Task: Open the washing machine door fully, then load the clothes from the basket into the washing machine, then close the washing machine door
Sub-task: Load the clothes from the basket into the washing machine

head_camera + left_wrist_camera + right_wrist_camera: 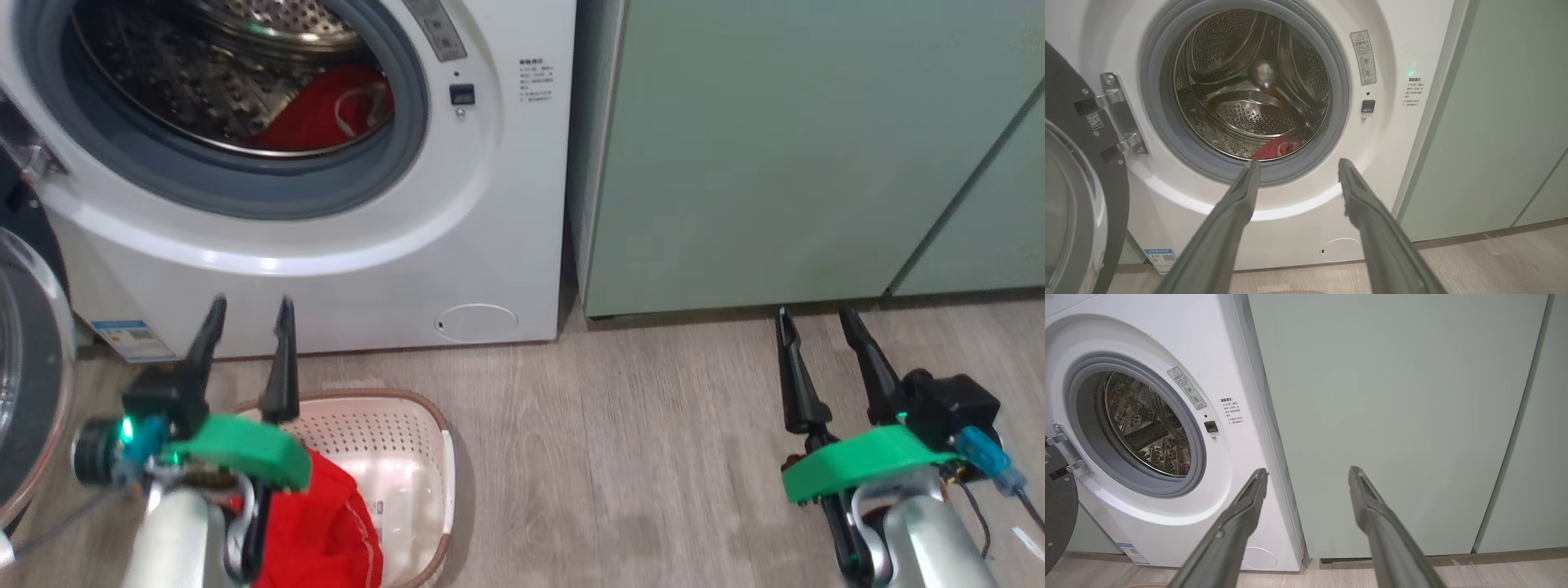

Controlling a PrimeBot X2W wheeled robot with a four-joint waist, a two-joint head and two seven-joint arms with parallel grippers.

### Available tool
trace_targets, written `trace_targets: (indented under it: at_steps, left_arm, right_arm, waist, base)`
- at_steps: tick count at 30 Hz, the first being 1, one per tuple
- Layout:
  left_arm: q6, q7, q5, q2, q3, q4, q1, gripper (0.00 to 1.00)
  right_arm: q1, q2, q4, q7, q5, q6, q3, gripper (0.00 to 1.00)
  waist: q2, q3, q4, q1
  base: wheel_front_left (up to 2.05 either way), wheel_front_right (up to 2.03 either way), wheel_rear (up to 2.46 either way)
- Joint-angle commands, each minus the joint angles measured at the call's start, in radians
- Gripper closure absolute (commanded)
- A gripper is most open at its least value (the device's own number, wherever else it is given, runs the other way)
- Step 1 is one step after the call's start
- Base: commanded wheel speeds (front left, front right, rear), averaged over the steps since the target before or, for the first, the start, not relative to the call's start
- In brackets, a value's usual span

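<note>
Hovering over the basket (446, 437), left tool (251, 306) gapes wide, empty, poised for the clothes (326, 527); right tool (814, 318) wide, parked clear of the work.

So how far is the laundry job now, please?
Done: the washing machine door stands swung open, and one red garment lies in the drum. In hand: nothing; left gripper and right gripper are open and empty. Left: the other red garment, in the basket, then closing the door.

red clothes (326, 531), cream perforated basket (384, 433), white washing machine (506, 212)
</note>
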Motion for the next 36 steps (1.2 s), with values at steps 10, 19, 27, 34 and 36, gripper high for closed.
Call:
trace_targets:
  at_steps: [10,19,27,34,36]
  left_arm:
    - [0.019,-0.005,-0.047,-0.044,0.053,-0.116,0.13,0.0]
    - [0.045,-0.005,-0.085,-0.046,0.011,-0.124,0.171,0.0]
    - [0.059,-0.005,-0.084,-0.046,-0.008,-0.134,0.176,0.0]
    - [0.061,-0.005,-0.085,-0.046,-0.015,-0.141,0.175,0.0]
    - [0.061,-0.005,-0.085,-0.046,-0.016,-0.143,0.172,0.0]
  right_arm:
    - [0.027,-0.003,-0.041,-0.009,-0.011,0.0,0.013,0.0]
    - [0.037,-0.003,-0.041,-0.009,-0.006,0.0,0.023,0.0]
    - [0.039,-0.003,-0.042,-0.009,-0.005,0.0,0.026,0.0]
    - [0.043,-0.003,-0.046,-0.009,-0.003,0.0,0.023,0.0]
    - [0.042,-0.003,-0.048,-0.009,-0.002,0.0,0.021,0.0]
  waist:
    - [-0.0001,-0.044,0.015,0.0002]
    - [-0.0001,-0.058,0.013,0.0002]
    - [-0.0001,-0.063,0.015,0.0002]
    - [-0.0001,-0.058,0.021,0.0002]
    - [-0.0001,-0.052,0.023,0.0002]
  base:
    - [0.0,0.0,0.0]
    - [0.0,0.0,0.0]
    - [0.0,0.0,0.0]
    - [0.0,0.0,0.0]
    - [0.0,0.0,0.0]
